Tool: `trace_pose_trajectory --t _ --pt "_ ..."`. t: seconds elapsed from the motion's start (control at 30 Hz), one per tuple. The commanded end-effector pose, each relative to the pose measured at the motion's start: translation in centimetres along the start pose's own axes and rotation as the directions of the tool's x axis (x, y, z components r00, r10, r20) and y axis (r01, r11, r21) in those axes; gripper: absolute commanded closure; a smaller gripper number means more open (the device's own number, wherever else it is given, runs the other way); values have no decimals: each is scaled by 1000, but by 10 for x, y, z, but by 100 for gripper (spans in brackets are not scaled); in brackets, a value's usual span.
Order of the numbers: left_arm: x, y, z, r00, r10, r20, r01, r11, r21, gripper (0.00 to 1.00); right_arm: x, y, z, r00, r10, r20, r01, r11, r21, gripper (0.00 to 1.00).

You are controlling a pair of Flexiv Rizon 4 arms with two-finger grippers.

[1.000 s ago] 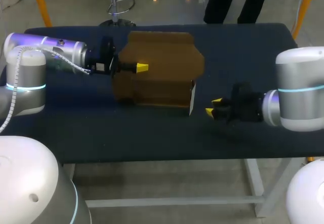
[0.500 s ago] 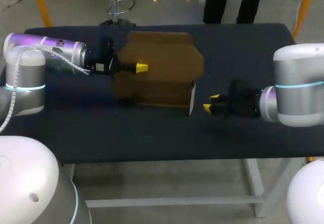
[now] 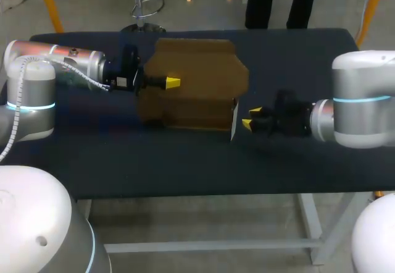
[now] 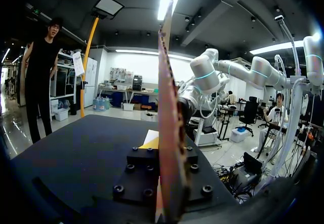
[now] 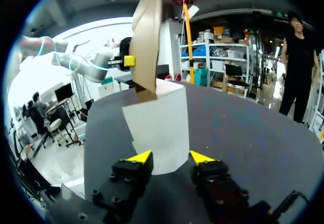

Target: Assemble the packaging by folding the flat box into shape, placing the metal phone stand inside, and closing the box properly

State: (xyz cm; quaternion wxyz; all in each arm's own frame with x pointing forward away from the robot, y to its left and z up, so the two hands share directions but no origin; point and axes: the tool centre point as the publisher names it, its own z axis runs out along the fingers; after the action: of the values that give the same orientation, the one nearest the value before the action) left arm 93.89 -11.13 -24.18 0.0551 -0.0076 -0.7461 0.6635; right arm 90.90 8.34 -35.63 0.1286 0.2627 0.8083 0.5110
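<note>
The flat brown cardboard box [image 3: 194, 84] stands upright on edge near the middle of the table. My left gripper [image 3: 173, 83] is shut on its upper left part. In the left wrist view the sheet [image 4: 169, 122] runs edge-on between the fingers. A white flap [image 3: 234, 121] hangs at the box's lower right corner. My right gripper [image 3: 250, 117] is open just right of that flap. In the right wrist view the white flap [image 5: 157, 125] stands right ahead of its gripper [image 5: 171, 157], and the brown panel [image 5: 146, 41] rises above it. No phone stand is in view.
The dark table [image 3: 185, 162] stretches in front of the box to its near edge. My right arm [image 3: 358, 106] comes in low from the right, my left arm [image 3: 62, 66] from the left.
My right gripper has moved left across the table, up to the white flap. The left arm and the box have kept still.
</note>
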Motion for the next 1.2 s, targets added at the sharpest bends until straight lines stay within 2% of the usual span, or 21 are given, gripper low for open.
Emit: trace_pose_trajectory --t 0.03,0.3,0.87,1.2 --pt "-1 6 -2 1000 0 -3 0 1000 1 100 -2 0 13 1000 -20 -9 20 1000 -15 51" --pt "-1 6 -2 1000 0 -3 0 1000 1 100 3 3 20 995 -94 -29 94 995 12 49" --pt "-1 6 -2 1000 0 -3 0 1000 1 100 -3 5 39 986 -152 -73 154 988 19 51" --pt "-1 6 -2 1000 0 -3 0 1000 1 100 2 7 46 988 -153 -25 153 988 8 51"
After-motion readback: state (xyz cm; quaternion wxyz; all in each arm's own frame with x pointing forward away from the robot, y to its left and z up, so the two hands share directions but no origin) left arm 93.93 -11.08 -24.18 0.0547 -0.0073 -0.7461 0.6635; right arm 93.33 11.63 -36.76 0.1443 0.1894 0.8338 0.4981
